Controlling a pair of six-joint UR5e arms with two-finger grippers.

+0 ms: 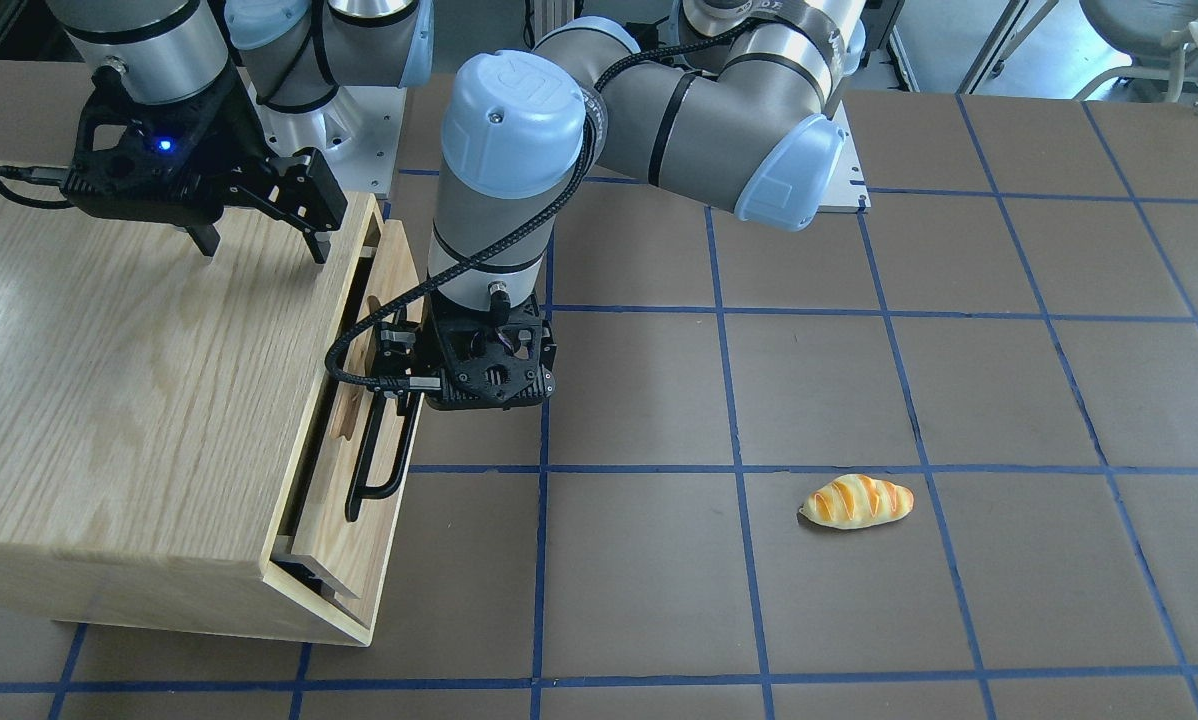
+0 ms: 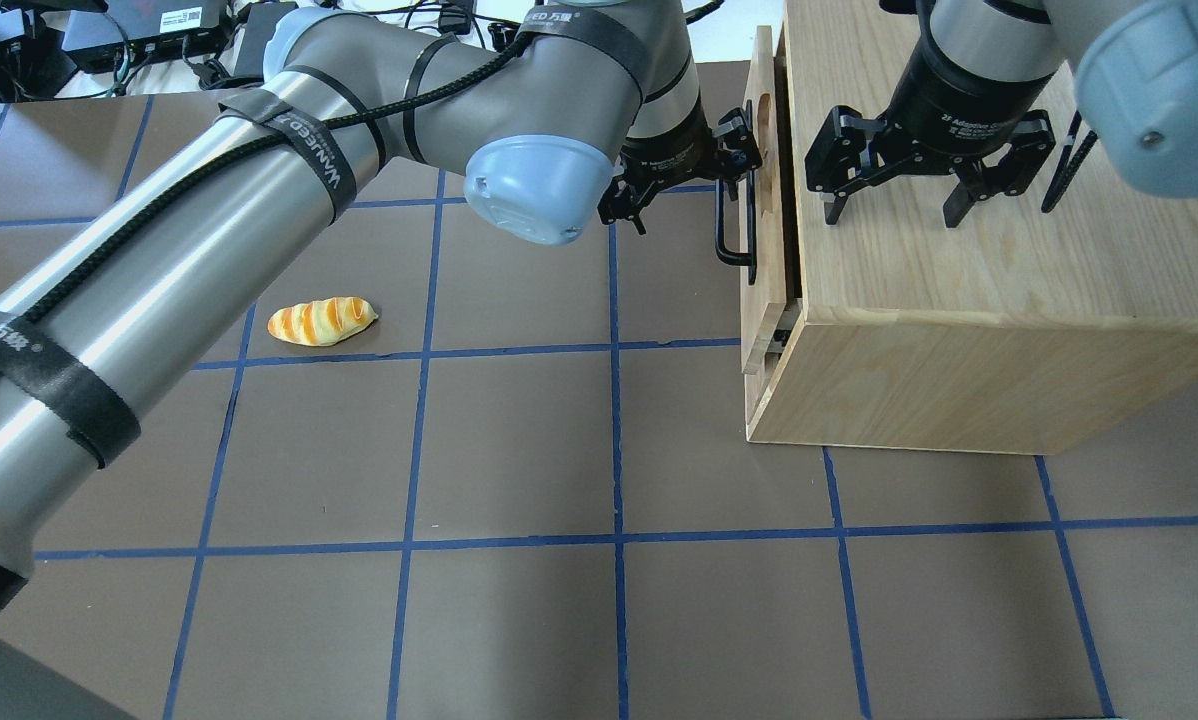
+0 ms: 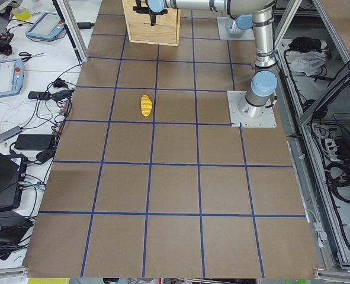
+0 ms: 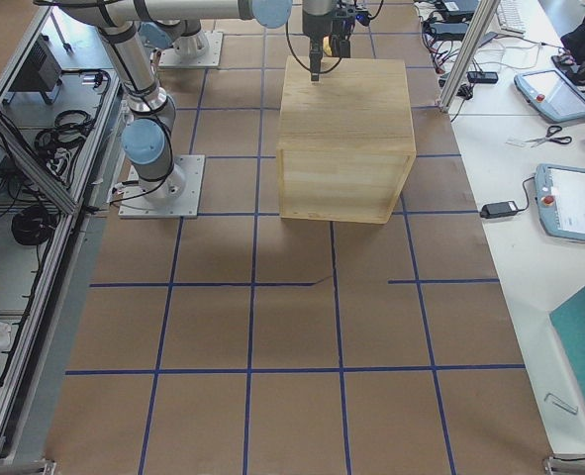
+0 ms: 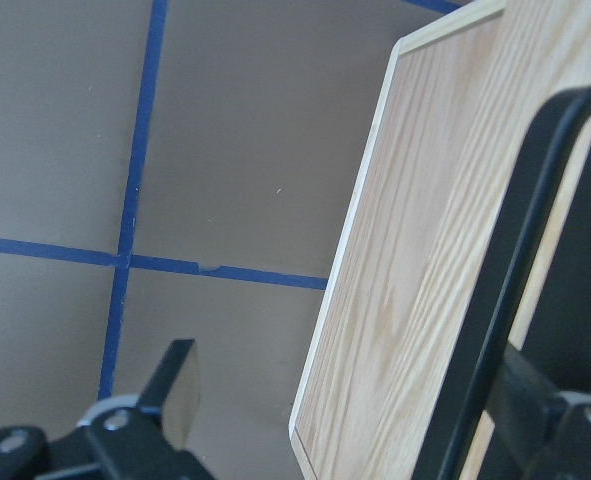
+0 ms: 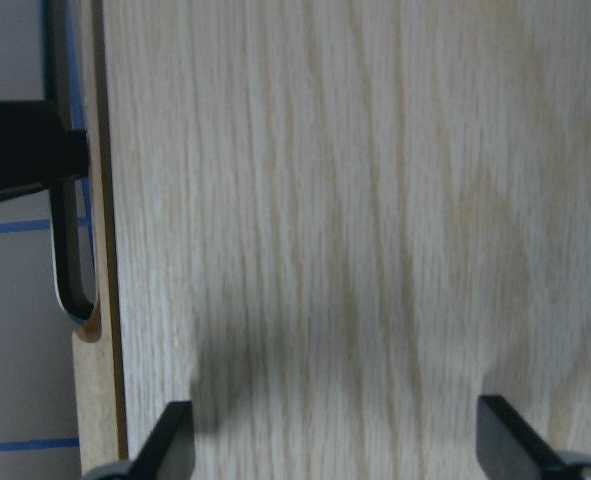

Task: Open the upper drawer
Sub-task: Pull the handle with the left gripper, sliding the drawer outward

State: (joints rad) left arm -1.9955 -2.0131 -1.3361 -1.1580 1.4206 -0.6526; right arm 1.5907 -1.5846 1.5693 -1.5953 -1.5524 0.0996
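Observation:
The upper drawer [image 1: 339, 500] is light oak, and its black bar handle [image 1: 374, 470] lies over an oval recess. It stands slightly pulled out of the oak cabinet [image 1: 139, 380], with a narrow gap showing in the overhead view [image 2: 764, 260]. My left gripper [image 1: 396, 370] is open at the handle [image 2: 734, 240]. One finger is behind the bar [image 5: 515, 260], the other is out over the floor side. My right gripper [image 2: 891, 215] is open, with its fingertips down at the cabinet's top [image 6: 325, 200]. I cannot tell whether they touch it.
A toy bread roll [image 1: 856, 500] lies on the brown, blue-taped table, well away from the cabinet [image 2: 321, 321]. Consoles, tablets and cables lie beyond the table's far edge in the side views.

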